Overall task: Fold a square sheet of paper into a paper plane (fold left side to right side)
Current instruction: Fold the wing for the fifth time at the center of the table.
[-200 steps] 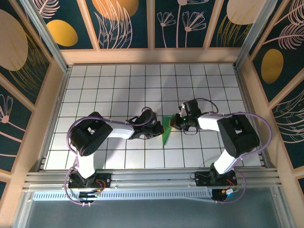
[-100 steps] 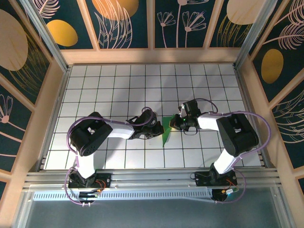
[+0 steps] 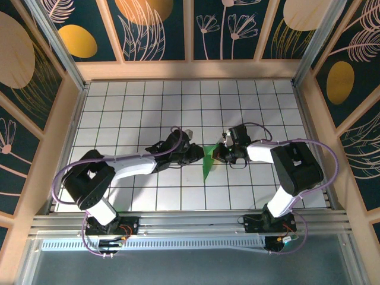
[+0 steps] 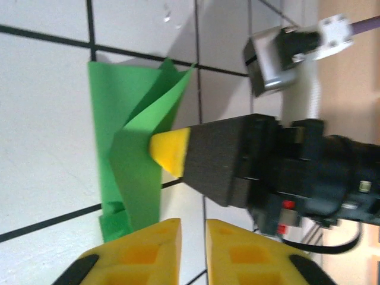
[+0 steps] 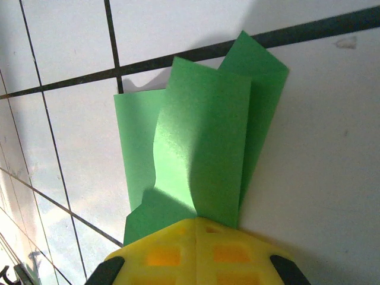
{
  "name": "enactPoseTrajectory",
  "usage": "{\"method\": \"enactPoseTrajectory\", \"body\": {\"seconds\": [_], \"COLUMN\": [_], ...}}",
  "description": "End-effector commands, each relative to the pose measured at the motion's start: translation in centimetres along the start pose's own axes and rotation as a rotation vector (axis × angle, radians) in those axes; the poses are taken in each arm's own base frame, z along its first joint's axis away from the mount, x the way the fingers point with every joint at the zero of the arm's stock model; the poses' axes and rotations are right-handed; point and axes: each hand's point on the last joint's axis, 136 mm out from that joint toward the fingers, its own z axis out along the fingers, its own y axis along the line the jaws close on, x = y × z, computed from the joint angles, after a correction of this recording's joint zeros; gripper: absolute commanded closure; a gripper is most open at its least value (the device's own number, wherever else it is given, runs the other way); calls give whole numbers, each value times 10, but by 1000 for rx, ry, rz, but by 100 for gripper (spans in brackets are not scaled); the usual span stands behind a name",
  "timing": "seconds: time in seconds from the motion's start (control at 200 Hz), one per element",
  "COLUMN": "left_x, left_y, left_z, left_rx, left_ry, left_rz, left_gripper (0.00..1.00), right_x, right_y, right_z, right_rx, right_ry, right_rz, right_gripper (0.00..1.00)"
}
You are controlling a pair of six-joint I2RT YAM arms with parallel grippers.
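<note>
Reaching in from the left, the left arm [image 3: 127, 166] is raised over the white-tiled worktop [image 3: 148, 107]. Its left pincer [image 3: 198, 157] ends just beside the left edge of the paper [image 3: 207, 165]. From above, the dark wrist covers the fingertips, so contact with the sheet cannot be told there. The left wrist camera has its two yellow fingers [image 4: 166, 237] cut off by the bottom edge. A narrow slit of tile shows between them with nothing in it, so this pincer is slightly parted and grips nothing. The paper's lower corner sits just above one finger; whether they touch is unclear.

The paper lies at the middle of the worktop, between the two pincers. From above it reads as a slim green sliver, its upper end tucked under the right wrist. Closer up [image 4: 133, 160] it is folded into overlapping layers, with flaps lifted off the tiles and casting shadows. The number of layers is hard to count.

Right of it, the right pincer [image 3: 218, 153] comes in on the right arm [image 3: 264, 153]. In its own camera the yellow fingers [image 5: 237, 237] press together with no gap and the green layers [image 5: 202, 136] run in under them: it is closed on the paper. How deep the sheet goes between the jaws is hidden. From the left wrist camera, one yellow tip [image 4: 169, 151] rests against the raised fold.
</note>
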Motion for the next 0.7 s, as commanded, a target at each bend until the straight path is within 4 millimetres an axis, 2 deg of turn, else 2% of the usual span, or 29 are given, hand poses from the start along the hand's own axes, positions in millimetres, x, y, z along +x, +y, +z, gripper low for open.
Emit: {"method": "enactPoseTrajectory", "body": {"seconds": [0.0,0.19,0.285,0.32,0.696], "left_x": [20,42,45,49,63], "left_y": [14,-4,-8,1,6], "left_z": [-3,9,16,24,37], "left_rx": [-22,48,55,32,31], "left_ry": [81,196,214,228,280], "left_rz": [-45,-47,-44,-54,-63], "left_gripper": [89,97,98,98,99], "right_x": [26,27,28,27,27], "right_y": [-35,-35,-35,-34,-34], "right_z": [6,7,7,7,8], "right_rx": [135,134,135,134,140], "right_ry": [72,75,79,77,83], "right_rz": [41,41,39,37,34], "right_gripper": [100,100,100,100,100]}}
